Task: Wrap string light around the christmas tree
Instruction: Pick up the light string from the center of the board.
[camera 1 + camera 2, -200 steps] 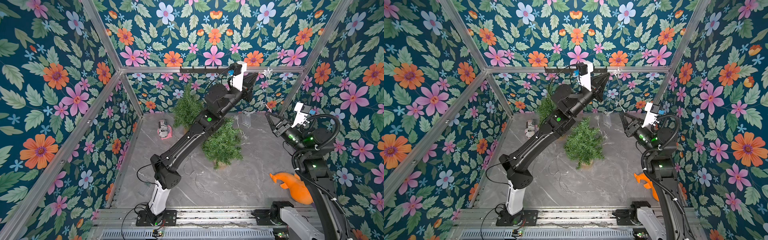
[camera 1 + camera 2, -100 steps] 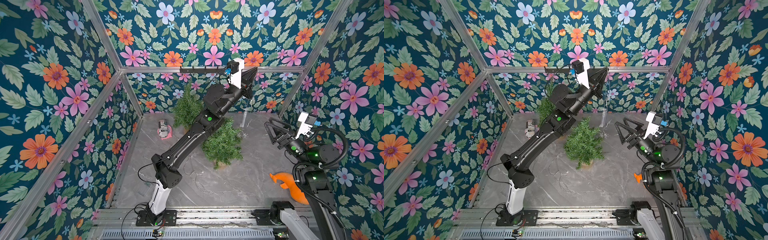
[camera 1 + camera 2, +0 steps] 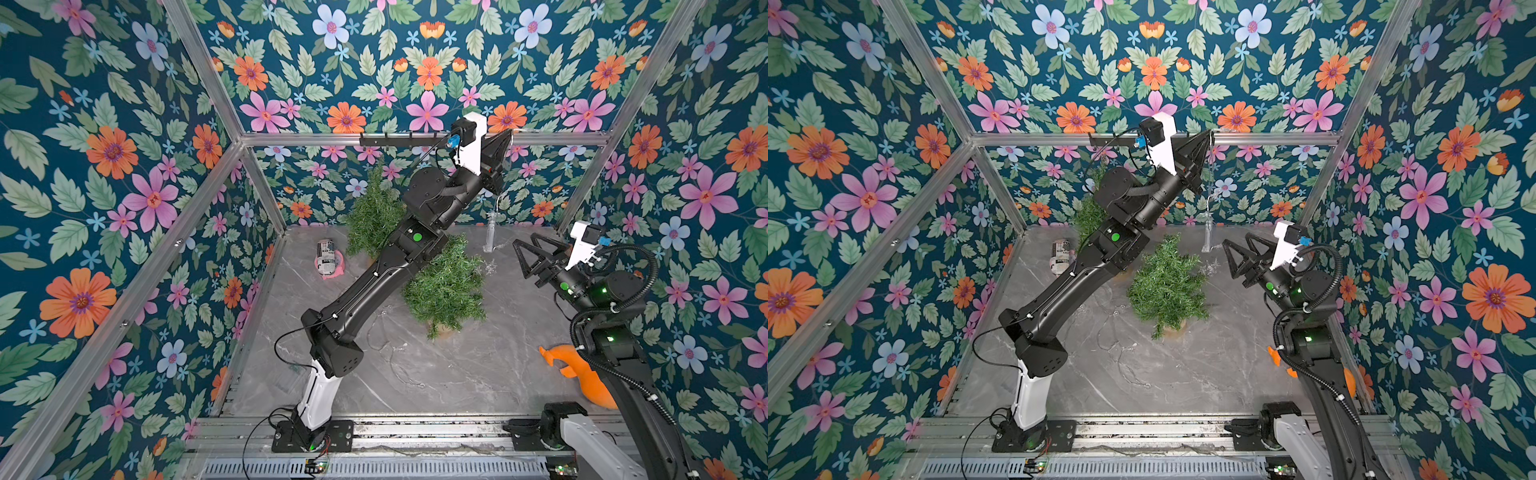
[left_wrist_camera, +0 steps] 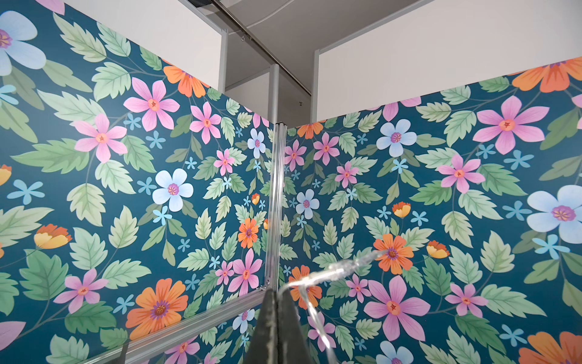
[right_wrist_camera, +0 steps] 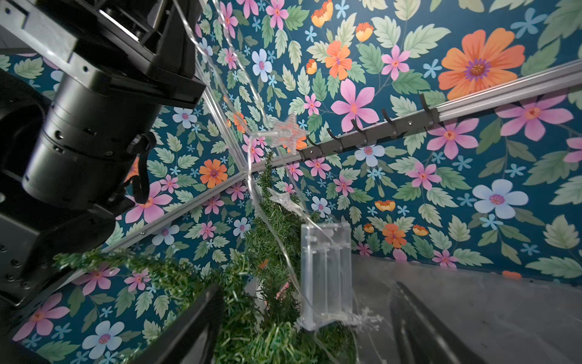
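The christmas tree (image 3: 446, 286) (image 3: 1167, 286) stands mid-table, partly behind my left arm. My left gripper (image 3: 509, 135) (image 3: 1208, 135) (image 4: 277, 293) is raised to the back wall's rail and shut on the string light (image 4: 315, 277). The wire hangs down from it (image 3: 496, 199) to a clear battery box (image 3: 491, 232) (image 3: 1207, 232) (image 5: 326, 271) dangling beside the tree's top. Clear stars (image 5: 285, 132) sit along the wire. More wire lies looped on the table (image 3: 386, 332). My right gripper (image 3: 521, 259) (image 3: 1229, 259) (image 5: 302, 331) is open to the right of the box, holding nothing.
A second green tree (image 3: 374, 212) stands at the back wall. A can on a pink holder (image 3: 328, 259) lies back left. An orange object (image 3: 582, 374) lies at the right, under my right arm. A black hook rack (image 3: 399, 139) runs along the back rail.
My right gripper has opened wide and sunk a little lower. The left gripper stays shut on the wire, high at the rail.
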You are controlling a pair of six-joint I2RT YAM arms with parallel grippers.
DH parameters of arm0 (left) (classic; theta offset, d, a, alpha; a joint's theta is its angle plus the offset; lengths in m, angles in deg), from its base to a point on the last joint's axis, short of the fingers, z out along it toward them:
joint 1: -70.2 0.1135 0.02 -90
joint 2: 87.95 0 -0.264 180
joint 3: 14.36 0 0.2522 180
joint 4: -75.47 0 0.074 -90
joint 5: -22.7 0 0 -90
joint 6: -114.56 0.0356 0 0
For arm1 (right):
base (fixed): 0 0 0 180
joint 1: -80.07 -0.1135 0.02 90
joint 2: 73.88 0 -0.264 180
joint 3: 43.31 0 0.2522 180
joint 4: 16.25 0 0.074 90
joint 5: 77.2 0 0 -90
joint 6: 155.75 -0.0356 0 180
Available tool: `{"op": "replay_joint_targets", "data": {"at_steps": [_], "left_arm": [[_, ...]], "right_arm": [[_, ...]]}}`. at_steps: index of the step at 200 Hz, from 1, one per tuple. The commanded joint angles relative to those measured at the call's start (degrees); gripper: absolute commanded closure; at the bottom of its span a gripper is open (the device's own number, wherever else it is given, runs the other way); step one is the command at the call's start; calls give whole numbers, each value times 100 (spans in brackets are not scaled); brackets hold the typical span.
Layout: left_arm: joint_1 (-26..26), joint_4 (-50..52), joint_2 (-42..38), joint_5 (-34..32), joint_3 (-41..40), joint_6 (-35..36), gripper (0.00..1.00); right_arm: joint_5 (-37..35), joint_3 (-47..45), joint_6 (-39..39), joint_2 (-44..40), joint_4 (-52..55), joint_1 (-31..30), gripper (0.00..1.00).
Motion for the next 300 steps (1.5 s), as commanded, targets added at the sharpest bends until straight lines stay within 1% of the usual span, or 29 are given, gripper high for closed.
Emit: {"op": "replay_joint_targets", "data": {"at_steps": [1,14,25,40,47,60,83,114,120,136,147,177,181,191,203,221,241,253,263,300], "left_arm": [[0,-159,-29,-58,23,101,100],[-2,-149,-29,-74,31,118,100],[-2,-131,-38,-76,28,128,100],[-2,-124,-45,-76,22,128,100],[-1,-112,-47,-76,22,119,100],[0,-93,-53,-77,17,111,100],[-6,-74,-56,-76,13,75,100],[-9,-84,-47,-76,13,84,100],[-9,-81,-47,-91,13,99,100],[-9,-53,-64,-117,13,151,100],[-9,-38,-81,-154,13,186,100],[-9,5,-108,-339,13,285,100],[-9,14,-108,-344,13,301,100],[-9,42,-124,-361,13,342,100],[-9,59,-148,-421,9,388,100],[-9,57,-169,-515,-5,463,100],[-9,75,-192,-499,13,563,100],[-9,101,-196,-521,14,616,100],[-9,87,-196,-594,21,675,100],[-9,20,-194,-915,106,984,100]], "right_arm": [[-42,293,447,268,-488,-232,18],[-70,436,542,444,-664,-379,20],[-244,560,554,582,-761,-453,25],[-420,751,493,775,-830,-474,42],[-392,841,472,869,-835,-471,45],[-341,968,440,1013,-835,-470,45],[-455,1073,412,1234,-839,-483,46],[-269,1333,397,1462,-699,-548,46],[-280,1396,419,1494,-615,-566,47],[-311,1542,537,1590,-442,-660,53],[-490,1634,666,1655,-293,-758,56],[-1194,1910,1310,1785,307,-1151,56],[-1283,1953,1403,1807,386,-1197,57],[-1521,2054,1526,1860,525,-1273,64],[-1840,2076,1438,1853,536,-1296,75],[-2204,1933,1353,1734,279,-1291,84],[-2175,1844,1331,1600,76,-1296,86],[-2152,1878,1233,1529,116,-1292,90],[-2143,1906,1149,1474,147,-1296,92],[-2302,2001,1035,1318,291,-1292,96]]}}
